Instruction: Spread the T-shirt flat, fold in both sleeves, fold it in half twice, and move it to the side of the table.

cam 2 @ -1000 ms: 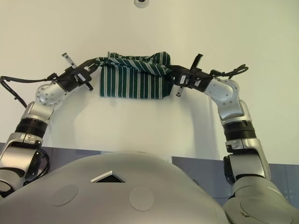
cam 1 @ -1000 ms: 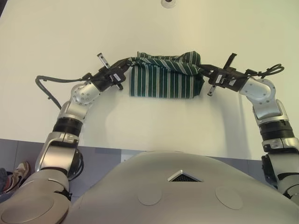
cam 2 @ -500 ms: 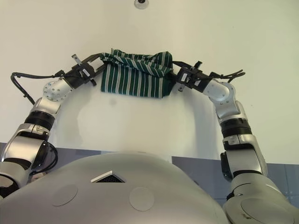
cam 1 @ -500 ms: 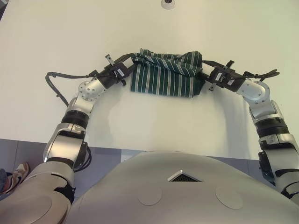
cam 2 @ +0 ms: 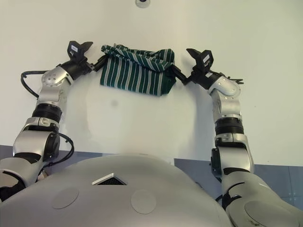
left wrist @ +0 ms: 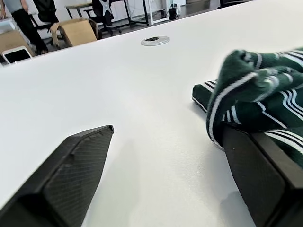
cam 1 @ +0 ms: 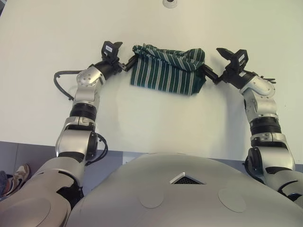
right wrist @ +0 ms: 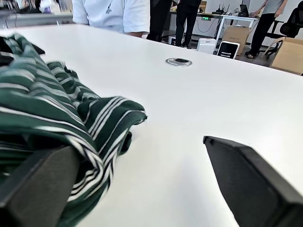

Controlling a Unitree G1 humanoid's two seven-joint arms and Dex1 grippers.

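We are holding the left jaws wide apart: one finger (left wrist: 258, 177) is lying low by the table (cam 1: 156, 118) with the edge of the T-shirt (cam 1: 165, 78) draped over it, and the other finger (left wrist: 71, 175) is standing well clear over bare tabletop. The right jaws are gaping just as wide, one finger (right wrist: 38, 182) sitting under a striped fold and its partner (right wrist: 251, 175) hanging out in the open. Neither pair is pinching cloth; we are only touching the bundle at its two ends.

Between the arms the T-shirt is lying on the table as a small thick rectangle, sleeves tucked out of sight, its far edge bunching up in a loose roll. It is resting in the far middle of the table, a little short of the round cap (left wrist: 155, 41) set in the top.

We are judging the spreading, the sleeve folds and both halvings as done, if untidily. What is remaining is the shift to the side: the bundle is sitting straight ahead of us, not near any side edge we can see, so we are counting that step as not yet done.
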